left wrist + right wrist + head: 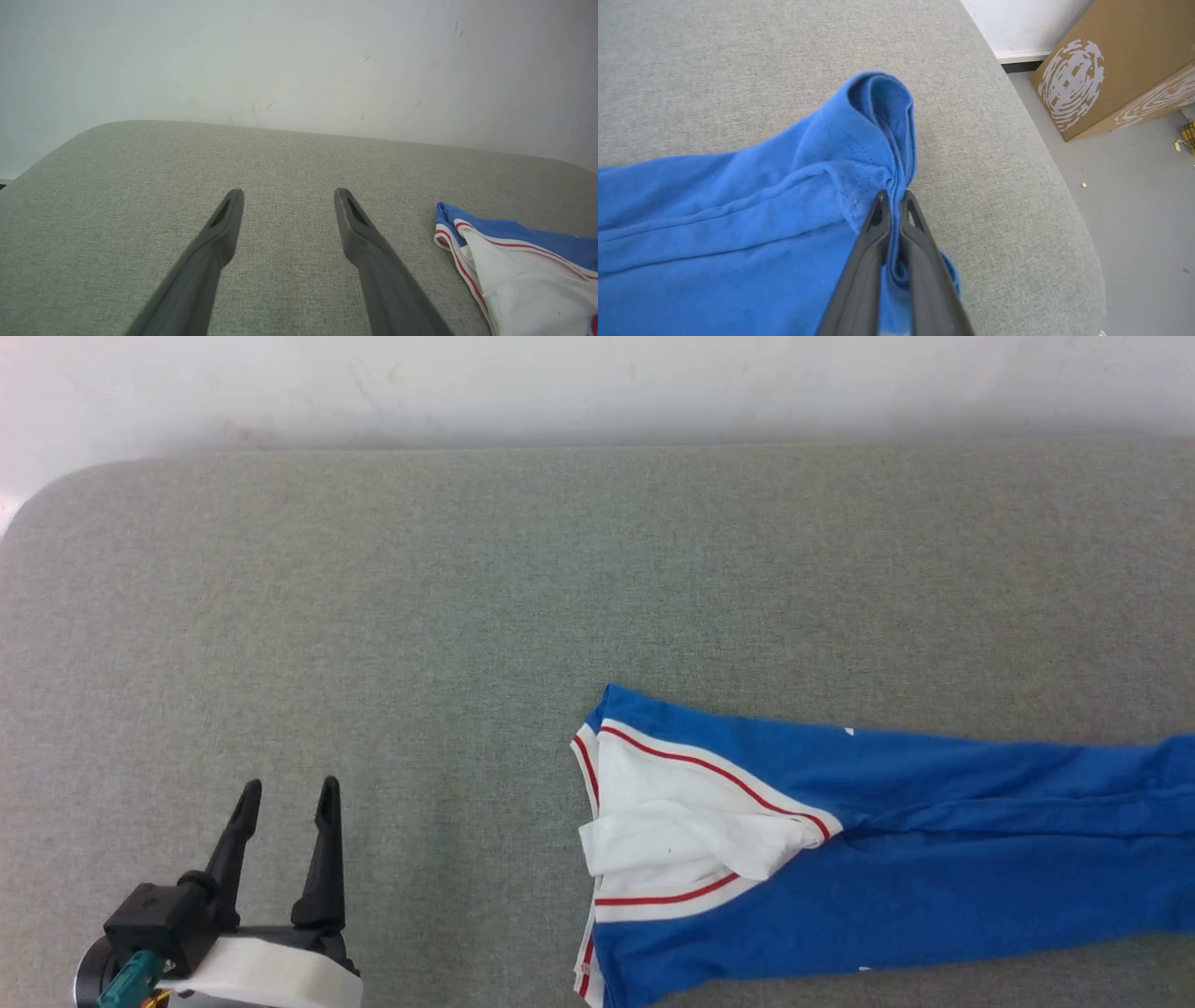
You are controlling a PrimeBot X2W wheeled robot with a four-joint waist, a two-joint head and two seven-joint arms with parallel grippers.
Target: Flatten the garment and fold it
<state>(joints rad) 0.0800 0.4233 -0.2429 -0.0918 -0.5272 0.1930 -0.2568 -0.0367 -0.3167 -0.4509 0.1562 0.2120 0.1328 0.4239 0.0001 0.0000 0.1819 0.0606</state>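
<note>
The right pincer (893,198) is clenched on a blue fold of the garment (934,859), probably its hem, to lift it and fold it over. The garment lies folded lengthwise on the counter's (420,597) right side; the left pincer (288,793) hangs spread, well apart.

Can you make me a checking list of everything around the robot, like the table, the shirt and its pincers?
Surface: grey fabric table with rounded corners.
Job's things: blue shirt lies folded lengthwise in a flat strip, white sleeves folded in.
Clutter: small scraps on the floor.
Pincers: left pincer open, over the table, apart from the shirt; right pincer shut on a blue shirt edge near the table's corner.
Cables: teal plug behind the left pincer; no loose cable seen.
Surroundings: white wall; brown box on the floor.
</note>
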